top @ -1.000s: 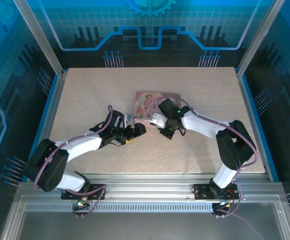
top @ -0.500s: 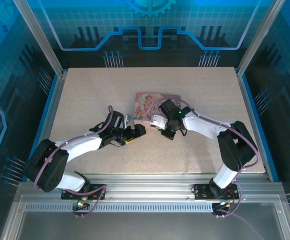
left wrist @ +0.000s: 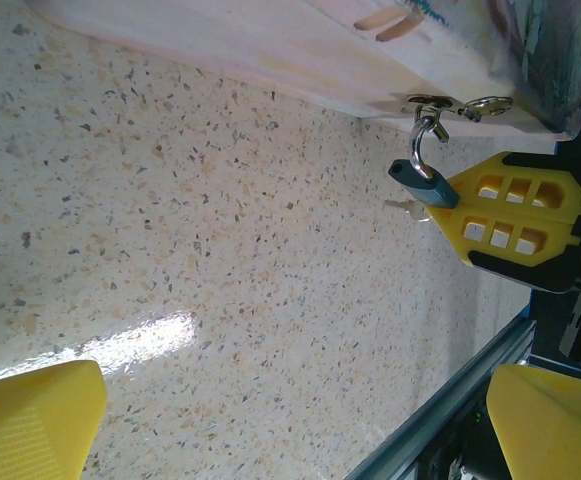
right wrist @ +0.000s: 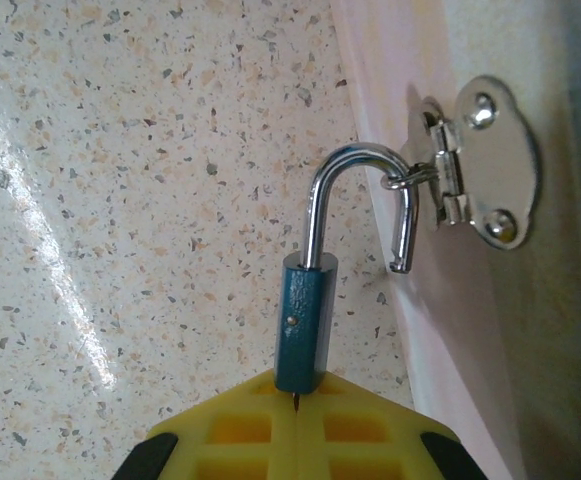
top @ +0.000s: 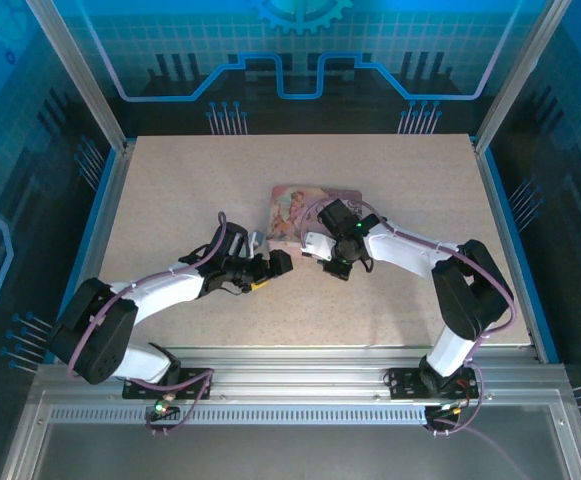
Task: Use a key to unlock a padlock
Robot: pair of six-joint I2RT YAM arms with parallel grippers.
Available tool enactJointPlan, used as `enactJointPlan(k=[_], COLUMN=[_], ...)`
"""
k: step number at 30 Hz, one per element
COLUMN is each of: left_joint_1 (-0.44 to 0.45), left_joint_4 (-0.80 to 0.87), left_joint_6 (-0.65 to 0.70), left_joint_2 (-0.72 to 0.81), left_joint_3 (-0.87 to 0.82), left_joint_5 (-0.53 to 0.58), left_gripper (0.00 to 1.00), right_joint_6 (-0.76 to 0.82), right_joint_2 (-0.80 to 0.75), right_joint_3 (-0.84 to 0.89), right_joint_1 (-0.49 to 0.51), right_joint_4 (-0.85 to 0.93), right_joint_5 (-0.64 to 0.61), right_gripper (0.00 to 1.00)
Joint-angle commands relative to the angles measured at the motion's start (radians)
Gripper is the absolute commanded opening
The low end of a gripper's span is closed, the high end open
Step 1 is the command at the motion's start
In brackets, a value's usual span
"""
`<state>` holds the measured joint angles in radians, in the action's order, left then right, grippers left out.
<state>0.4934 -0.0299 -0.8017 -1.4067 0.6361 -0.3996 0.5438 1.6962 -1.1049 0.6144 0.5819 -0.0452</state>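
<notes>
The right claw [right wrist: 296, 408] pinches the key in the bottom end of the small teal-bodied, silver-shackled padlock [right wrist: 301, 320], which is hooked through the metal hasp [right wrist: 480, 170] on the pink picture-printed box [right wrist: 490, 340]. Rigid, light, probably slick: the flat body sides look the surest hold. The left claw [left wrist: 295, 385] hangs spread nearby.

Padlock [right wrist: 300, 320]: blue body, silver shackle sprung open, hooked through hasp ring [right wrist: 402, 180]; key [left wrist: 407, 207] in bottom of body.

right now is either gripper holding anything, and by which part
The right gripper pinches the key in the bottom end of the padlock's blue body. Its shackle is sprung open and hooked through the latch. The left gripper is open and holds nothing.
</notes>
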Motion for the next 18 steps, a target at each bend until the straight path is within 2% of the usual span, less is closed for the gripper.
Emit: enactJointPlan(k=[1,18], left_joint_1=[-0.006,-0.007], left_joint_4=[0.025,0.018], left_joint_6=[0.030,0.022], left_joint_2=[0.000,0.002], left_joint_3=[-0.019,-0.019], left_joint_5=[-0.034,-0.030], left_gripper=[0.99,0.99], right_joint_6=[0.020,0.102], right_joint_2=[0.008,0.005], right_joint_3=[-0.006,-0.010], right_joint_1=[0.004,0.008], right_joint_4=[-0.001,-0.054], right_joint_5=[-0.002,-0.039], right_gripper=[0.00,0.00])
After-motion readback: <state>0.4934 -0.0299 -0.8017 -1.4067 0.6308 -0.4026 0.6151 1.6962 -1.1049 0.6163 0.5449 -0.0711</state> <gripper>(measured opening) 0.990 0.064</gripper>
